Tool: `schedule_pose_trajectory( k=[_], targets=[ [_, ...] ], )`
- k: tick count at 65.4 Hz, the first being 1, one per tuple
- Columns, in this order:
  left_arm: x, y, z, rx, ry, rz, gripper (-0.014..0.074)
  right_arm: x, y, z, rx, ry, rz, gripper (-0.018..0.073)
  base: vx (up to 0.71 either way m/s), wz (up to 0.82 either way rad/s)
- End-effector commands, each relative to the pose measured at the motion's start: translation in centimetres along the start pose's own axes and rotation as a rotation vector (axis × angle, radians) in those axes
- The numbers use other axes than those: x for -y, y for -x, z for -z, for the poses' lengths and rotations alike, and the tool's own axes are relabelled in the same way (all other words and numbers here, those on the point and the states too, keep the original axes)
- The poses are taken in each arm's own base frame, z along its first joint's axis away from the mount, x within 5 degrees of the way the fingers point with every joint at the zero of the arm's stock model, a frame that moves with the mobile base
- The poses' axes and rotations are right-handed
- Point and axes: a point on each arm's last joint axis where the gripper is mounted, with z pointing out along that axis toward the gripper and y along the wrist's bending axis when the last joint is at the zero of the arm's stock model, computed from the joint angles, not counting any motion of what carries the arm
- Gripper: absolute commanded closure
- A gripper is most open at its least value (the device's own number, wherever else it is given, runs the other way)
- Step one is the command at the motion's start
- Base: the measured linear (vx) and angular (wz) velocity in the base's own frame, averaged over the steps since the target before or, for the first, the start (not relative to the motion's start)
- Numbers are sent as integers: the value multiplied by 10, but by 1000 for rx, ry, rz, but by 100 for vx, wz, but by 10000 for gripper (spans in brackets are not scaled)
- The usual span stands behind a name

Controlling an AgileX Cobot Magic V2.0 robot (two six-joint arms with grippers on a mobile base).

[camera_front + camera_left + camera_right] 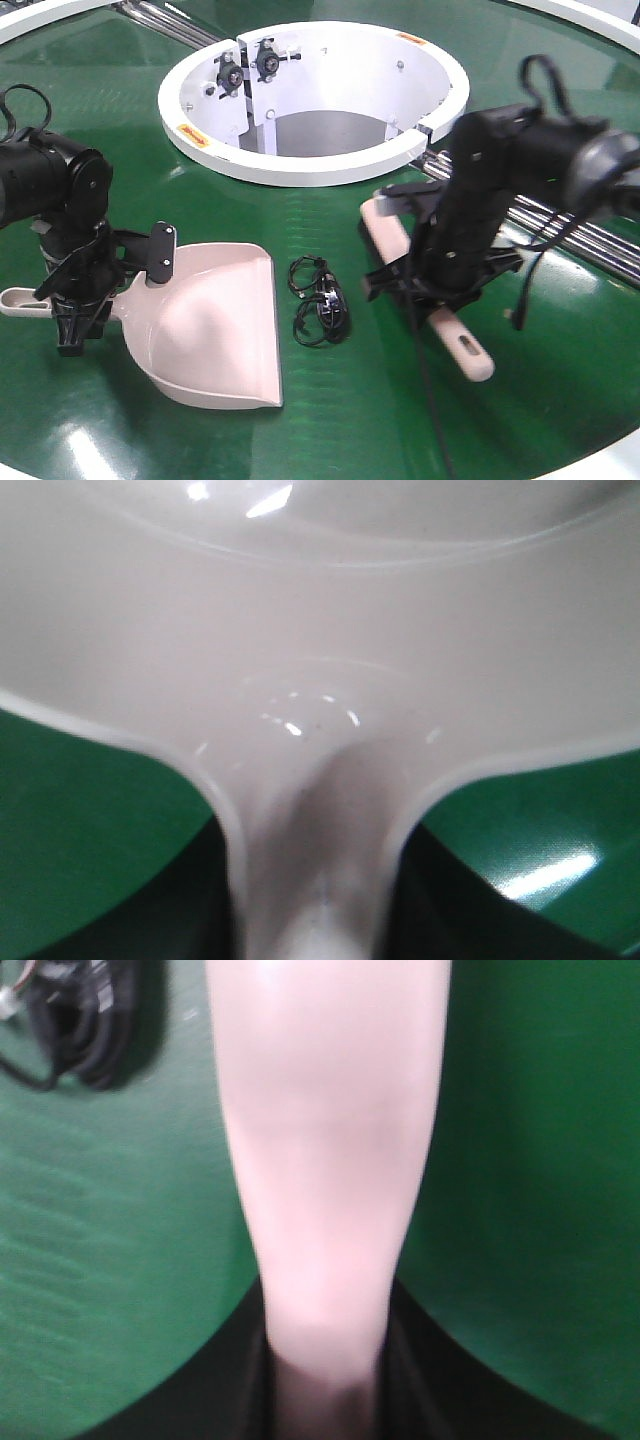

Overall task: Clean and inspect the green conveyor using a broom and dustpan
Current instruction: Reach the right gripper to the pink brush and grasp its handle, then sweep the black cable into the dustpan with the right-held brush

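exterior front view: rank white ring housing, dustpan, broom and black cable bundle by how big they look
1. white ring housing
2. dustpan
3. broom, partly hidden behind the right arm, so its rank is unsure
4. black cable bundle

Conveyor (330, 420): glossy dark green, rollers (600, 243) in the gap behind the right gripper (440, 290). On it:
- dustpan (215, 320), mouth flat, just right of the left gripper (75, 300)
- black cable bundle (320, 300), between the grippers
- white ring housing (310, 165), beyond both

Broom (470, 350) in the right gripper; belt contact unclear.
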Motion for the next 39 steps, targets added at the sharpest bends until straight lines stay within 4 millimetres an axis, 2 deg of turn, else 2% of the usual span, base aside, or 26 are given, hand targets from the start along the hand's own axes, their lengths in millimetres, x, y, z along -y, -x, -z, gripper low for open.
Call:
schedule_pose_trajectory(
  k=[1, 16, 30, 39],
  targets=[
    [-2, 0, 22, 41, 77, 24, 603, -14, 6, 14, 28, 0, 14, 564, 0, 0],
    [-2, 0, 22, 41, 77, 24, 603, -34, 17, -6, -62, 6, 26, 564, 0, 0],
    [-2, 0, 22, 41, 77, 24, 603, -62, 22, -10, -54, 21, 86, 564, 0, 0],
    [-2, 0, 22, 41, 77, 24, 603, -87, 23, -9, -55, 114, 138, 564, 0, 0]
  ],
)
